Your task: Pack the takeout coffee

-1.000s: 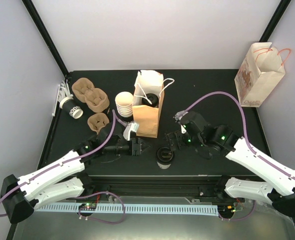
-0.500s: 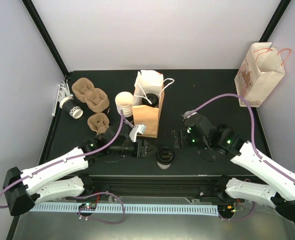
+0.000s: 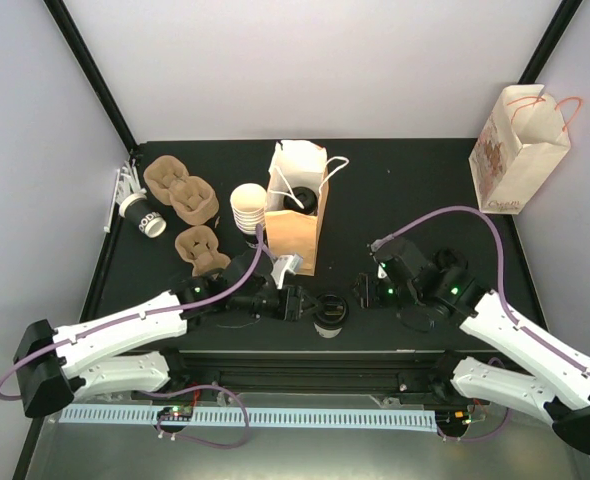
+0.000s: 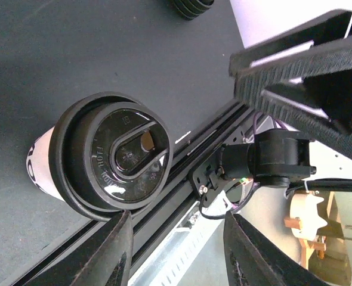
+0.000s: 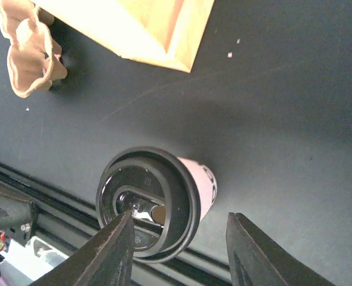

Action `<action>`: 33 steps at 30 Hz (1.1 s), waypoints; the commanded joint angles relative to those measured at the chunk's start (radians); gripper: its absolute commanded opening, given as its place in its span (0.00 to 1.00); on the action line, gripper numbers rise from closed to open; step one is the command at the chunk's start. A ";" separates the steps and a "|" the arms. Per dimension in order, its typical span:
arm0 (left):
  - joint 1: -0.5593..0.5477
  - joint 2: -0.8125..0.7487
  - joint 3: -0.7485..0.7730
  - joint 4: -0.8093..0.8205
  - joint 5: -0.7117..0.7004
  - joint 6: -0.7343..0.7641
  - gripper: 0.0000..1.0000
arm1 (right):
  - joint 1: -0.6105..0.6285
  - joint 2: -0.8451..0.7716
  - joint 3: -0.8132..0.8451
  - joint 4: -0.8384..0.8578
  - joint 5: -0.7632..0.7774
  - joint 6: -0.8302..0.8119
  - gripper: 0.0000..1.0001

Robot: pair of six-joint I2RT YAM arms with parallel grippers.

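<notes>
We see both arms, the left drawn in closer than a second ago, flanking the lidded cup (image 3: 330, 311) at lower centre, by the near edge of the table (image 3: 425, 190). It stands upright, its long axis vertical, black lid up. The left gripper (image 3: 303, 303) and right gripper (image 3: 361, 291) sit partway open, holding nothing. Behind the cup stands a brown bag (image 3: 297, 235).

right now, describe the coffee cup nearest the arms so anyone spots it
Find the brown paper bag mid-table. Below it in the overhead view, at the table edge, stands a white paper cup. Unlike the lidless stack and the tipped cup, it's upright and lidded.
</notes>
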 commanded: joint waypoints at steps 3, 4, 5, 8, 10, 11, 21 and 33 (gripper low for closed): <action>-0.026 0.058 0.049 0.006 -0.017 -0.051 0.40 | -0.005 -0.011 -0.057 0.074 -0.136 0.069 0.39; -0.028 0.066 0.050 0.011 -0.016 -0.053 0.39 | -0.004 -0.008 -0.063 0.080 -0.149 0.070 0.37; -0.028 0.077 0.052 0.012 -0.016 -0.054 0.39 | -0.005 -0.005 -0.068 0.087 -0.160 0.073 0.36; -0.028 0.100 0.055 -0.002 -0.026 -0.054 0.39 | -0.005 0.008 -0.086 0.119 -0.202 0.083 0.35; -0.028 0.118 0.055 -0.012 -0.032 -0.058 0.39 | -0.004 0.020 -0.100 0.141 -0.233 0.086 0.35; -0.028 0.126 0.053 -0.015 -0.035 -0.061 0.39 | -0.005 0.028 -0.108 0.148 -0.247 0.085 0.35; -0.028 0.156 0.049 -0.003 -0.066 -0.066 0.39 | -0.005 0.091 -0.151 0.178 -0.259 0.061 0.36; -0.025 0.229 0.095 -0.050 -0.068 -0.050 0.39 | -0.004 0.121 -0.145 0.184 -0.262 0.052 0.35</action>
